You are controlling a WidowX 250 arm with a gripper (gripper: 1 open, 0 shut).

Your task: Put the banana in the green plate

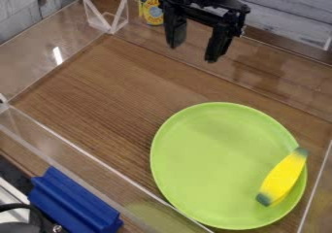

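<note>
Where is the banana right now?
The banana lies on the green plate's right edge, at the picture's lower right, far from the open gripper at the top.

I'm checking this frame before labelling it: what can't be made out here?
- Green plate: part of its right side is covered by the banana.
- Banana: lies on the plate's right rim; its underside is hidden.
- Hand: open, but the arm above is cut off by the top edge.
- Blue object: cropped at the bottom edge, unidentifiable.
</note>
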